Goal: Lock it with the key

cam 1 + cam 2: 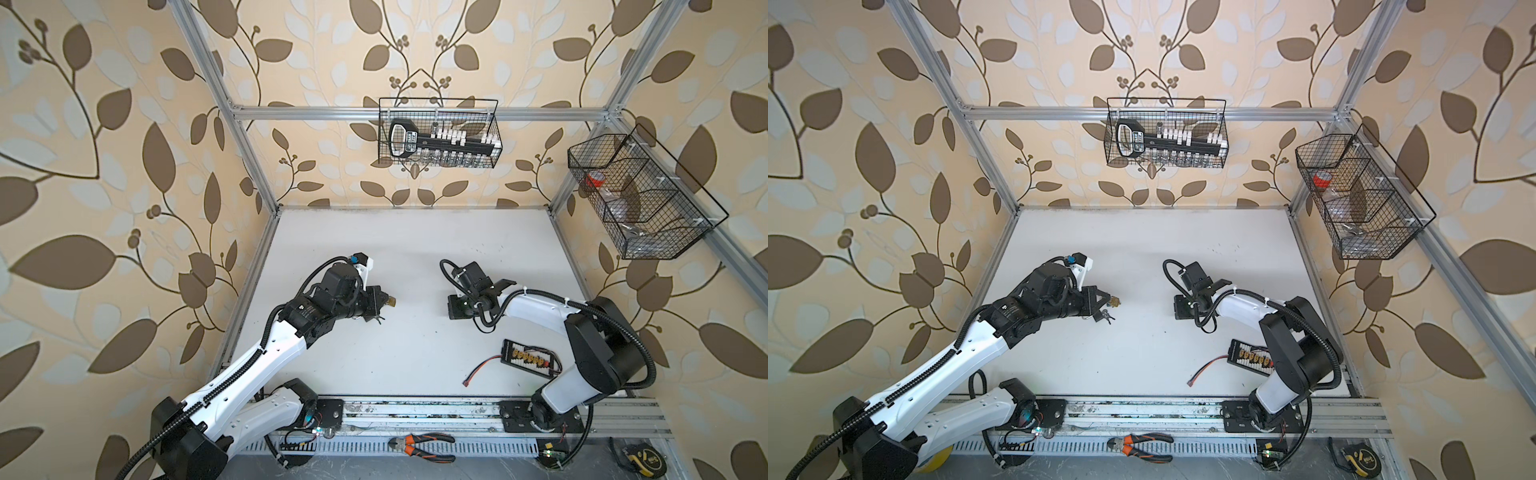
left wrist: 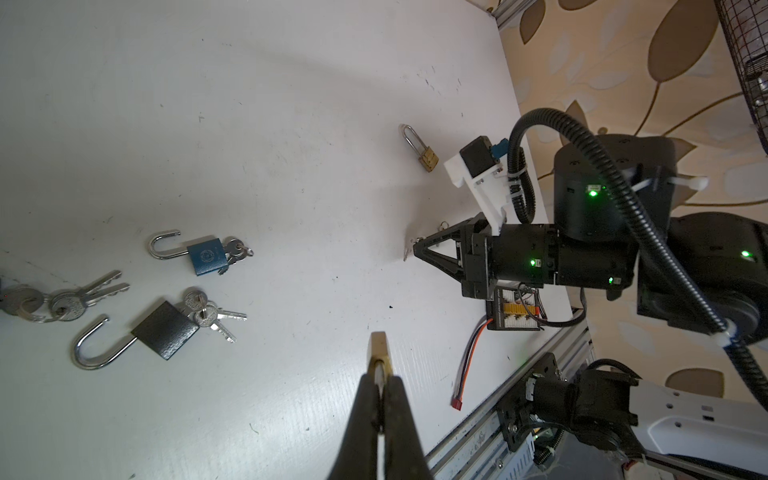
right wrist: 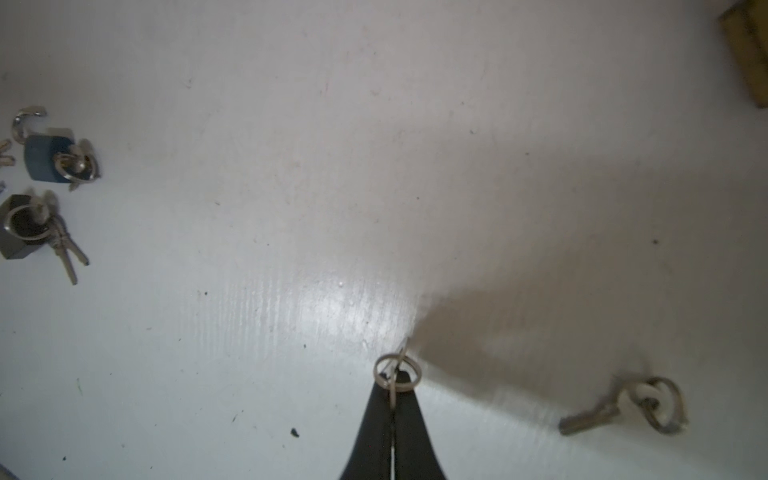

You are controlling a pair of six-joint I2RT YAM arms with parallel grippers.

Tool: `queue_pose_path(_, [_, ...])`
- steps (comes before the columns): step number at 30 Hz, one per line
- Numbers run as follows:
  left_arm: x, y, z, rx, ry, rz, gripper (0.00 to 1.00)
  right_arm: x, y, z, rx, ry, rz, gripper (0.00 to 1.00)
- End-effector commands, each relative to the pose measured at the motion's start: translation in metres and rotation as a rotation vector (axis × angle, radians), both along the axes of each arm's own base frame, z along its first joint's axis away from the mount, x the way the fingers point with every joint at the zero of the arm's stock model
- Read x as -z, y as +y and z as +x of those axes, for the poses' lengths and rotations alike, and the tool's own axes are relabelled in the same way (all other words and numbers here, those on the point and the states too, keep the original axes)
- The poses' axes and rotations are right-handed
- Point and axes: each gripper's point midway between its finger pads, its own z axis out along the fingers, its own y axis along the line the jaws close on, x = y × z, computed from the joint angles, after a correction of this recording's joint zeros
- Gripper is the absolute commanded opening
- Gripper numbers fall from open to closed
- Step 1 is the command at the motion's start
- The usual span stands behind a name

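brass padlock is gripped by the left claw; the key, pinched by the right claw, is held opposite, well apart.

The white bench carries an open blue padlock and an open black padlock, a key bunch, a long-shackle brass padlock and a connector board.

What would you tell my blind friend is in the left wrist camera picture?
The left gripper, shut, holds a brass padlock; across from it the right gripper pinches a small key. On the white table lie an open blue padlock and an open black padlock, each with keys attached.
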Motion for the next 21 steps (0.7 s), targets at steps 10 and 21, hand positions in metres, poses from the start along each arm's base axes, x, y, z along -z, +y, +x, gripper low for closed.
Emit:
queue_pose_path(10, [-0.024,0.000,0.006,-0.008,-0.067,-0.021,0.00,0.006,-0.013,0.012,0.017,0.003,-0.075,0.00])
queue_pose_path(21, [-0.019,0.005,0.008,-0.041,-0.040,0.008,0.00,0.001,-0.012,0.020,0.032,-0.007,-0.065,0.25])
